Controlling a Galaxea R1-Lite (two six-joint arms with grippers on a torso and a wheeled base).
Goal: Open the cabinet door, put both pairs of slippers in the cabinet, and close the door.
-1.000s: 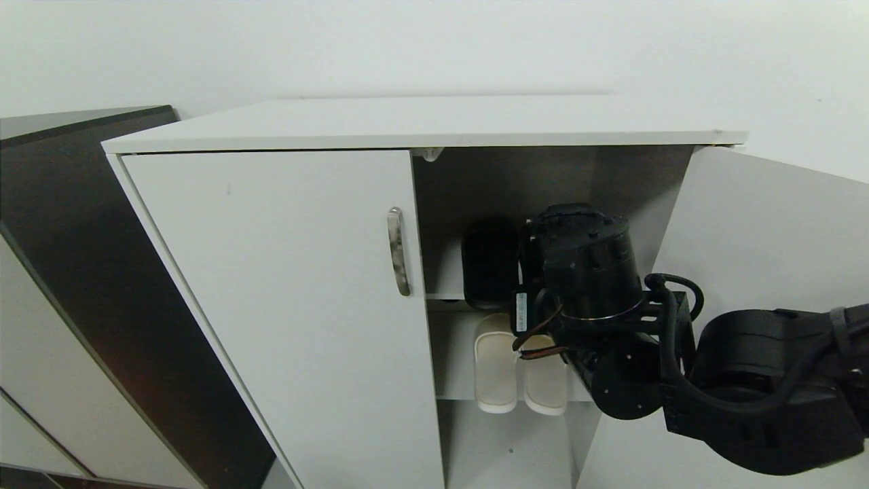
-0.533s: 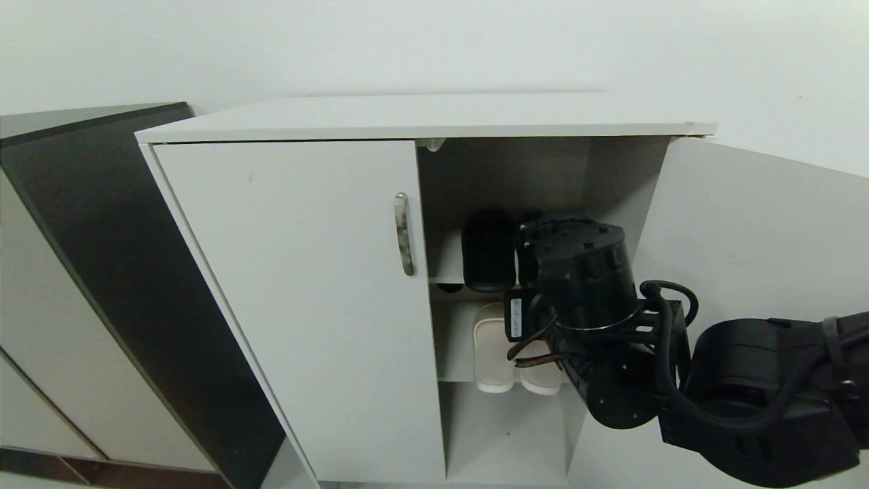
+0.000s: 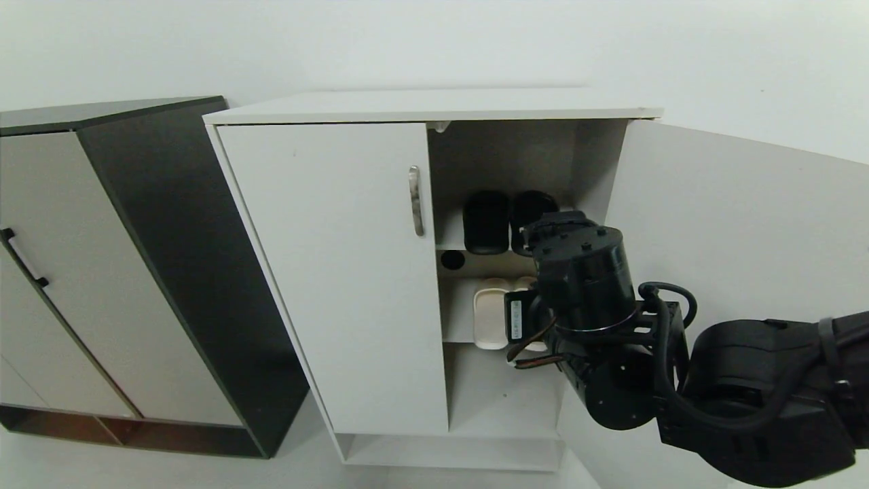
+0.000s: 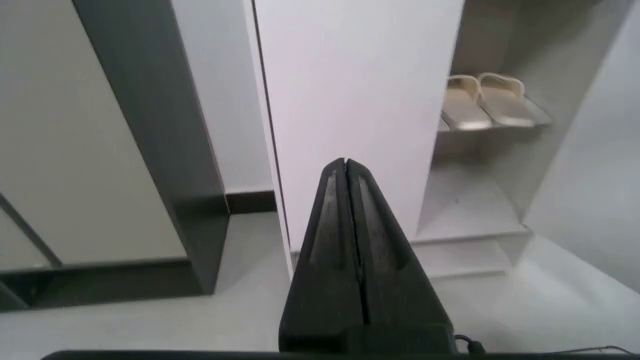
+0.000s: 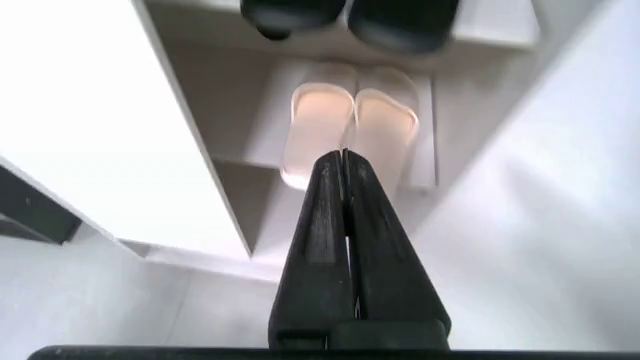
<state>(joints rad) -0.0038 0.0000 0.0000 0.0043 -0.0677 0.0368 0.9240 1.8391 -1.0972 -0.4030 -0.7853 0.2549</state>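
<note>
The white cabinet [image 3: 434,105] has its right door [image 3: 733,224] swung open and its left door [image 3: 339,272] closed. A black pair of slippers [image 3: 485,221] lies on the upper shelf, also in the right wrist view [image 5: 405,20]. A white pair of slippers [image 3: 490,316] lies on the shelf below, seen as well from the right wrist [image 5: 320,115] and the left wrist [image 4: 490,100]. My right gripper [image 5: 345,155] is shut on nothing, out in front of the white pair. My left gripper [image 4: 345,163] is shut and empty, low before the closed door [image 4: 360,80].
A metal handle [image 3: 415,201] runs down the closed door's edge. A dark-sided cabinet [image 3: 170,238] stands close to the left of the white one. The bottom compartment [image 3: 502,394] lies bare. Floor [image 4: 150,320] spreads in front.
The whole head view has pulled back and shifted, so the camera moved. My right arm now stands farther out from the shelves, and both black slippers show past it.
</note>
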